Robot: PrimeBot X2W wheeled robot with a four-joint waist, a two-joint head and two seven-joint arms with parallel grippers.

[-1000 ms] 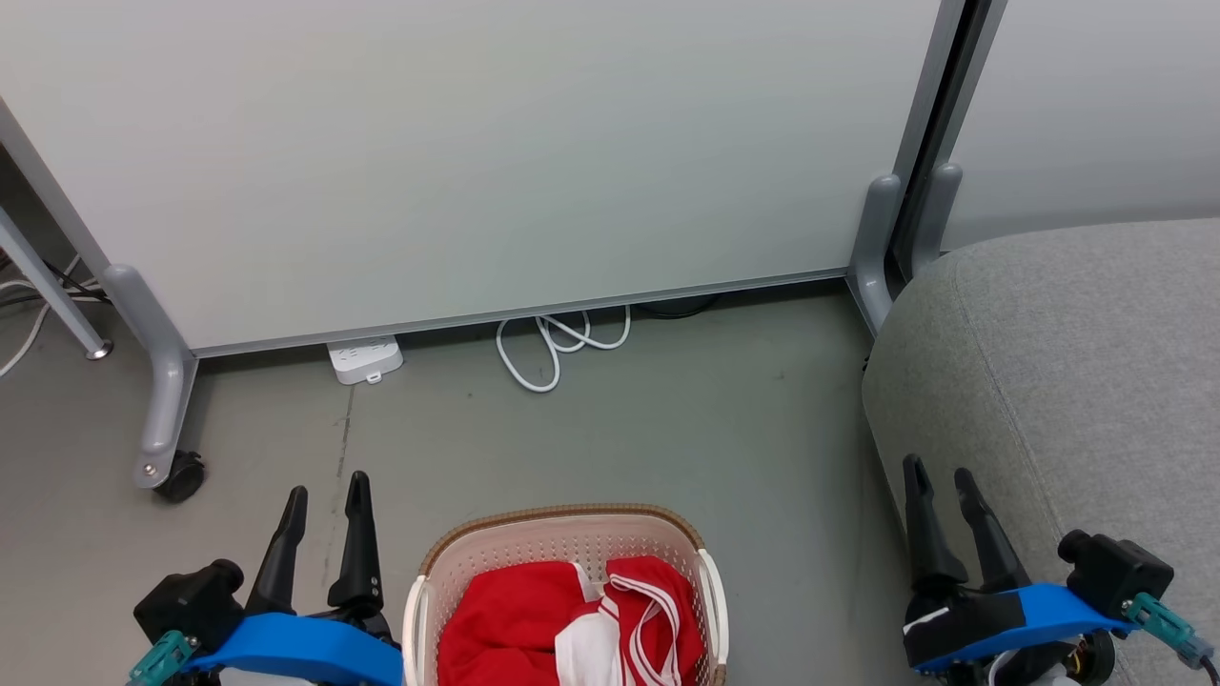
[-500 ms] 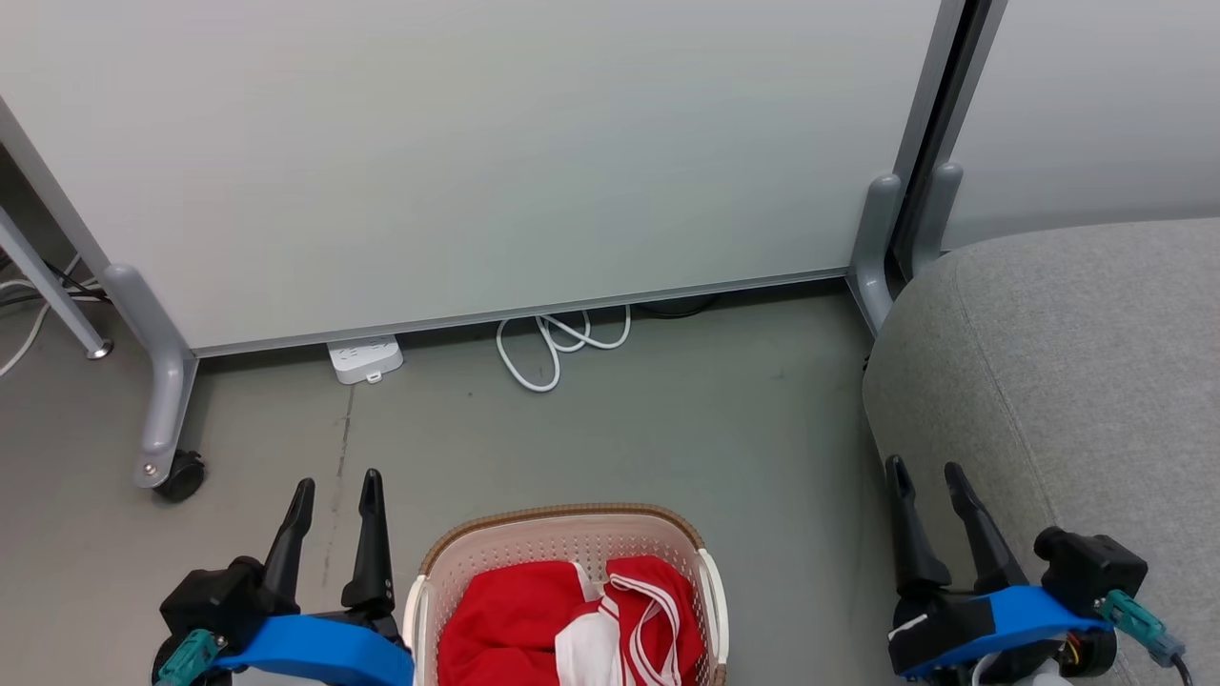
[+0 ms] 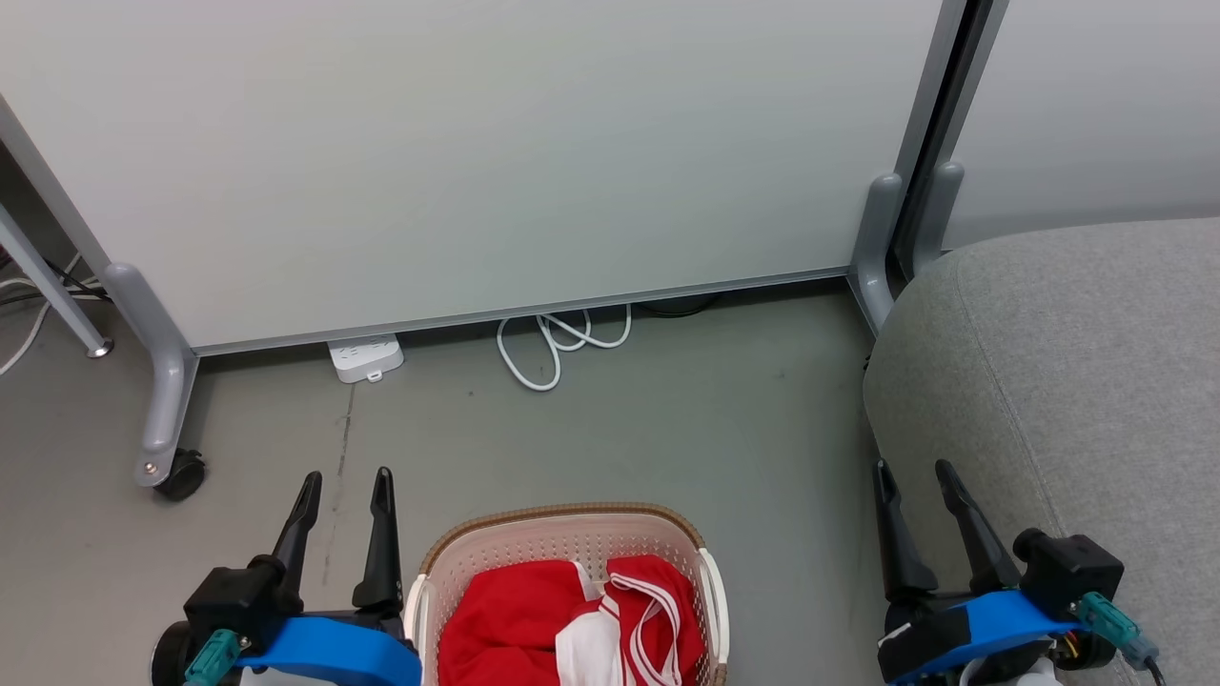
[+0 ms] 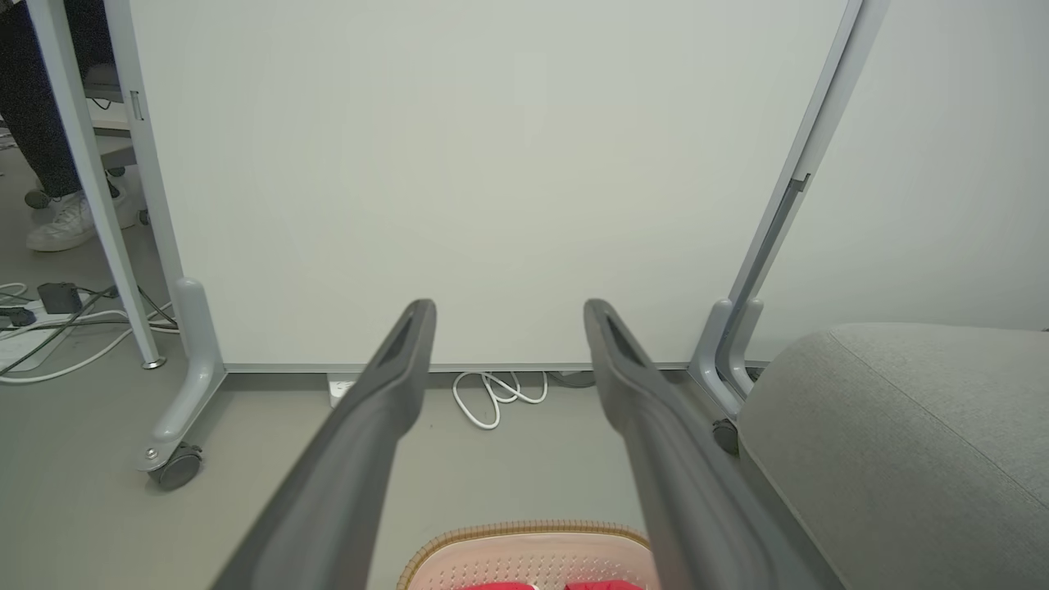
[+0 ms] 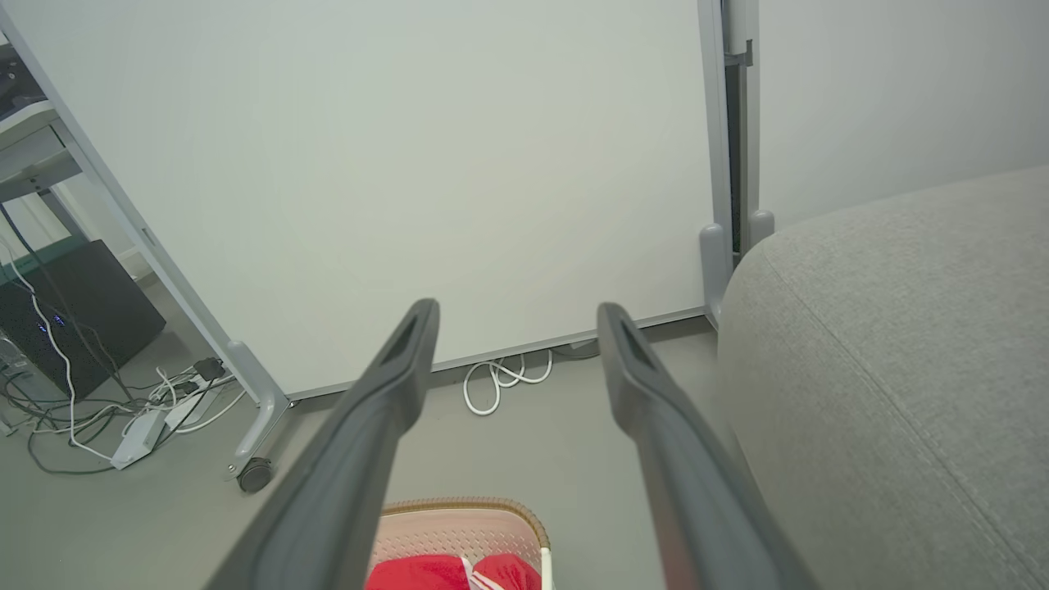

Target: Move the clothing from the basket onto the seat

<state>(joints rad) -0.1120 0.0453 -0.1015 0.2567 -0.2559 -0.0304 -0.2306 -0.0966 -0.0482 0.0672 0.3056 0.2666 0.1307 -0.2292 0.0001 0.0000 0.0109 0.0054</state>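
Clothes (image 3: 515, 619) wait in the basket (image 3: 572, 512); left gripper (image 3: 348, 474) and right gripper (image 3: 911, 467) beside it, fingers apart, should reach in next.

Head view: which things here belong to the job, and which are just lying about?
Job:
clothing
basket
seat

Lying about:
power strip
white cable
partition
caster
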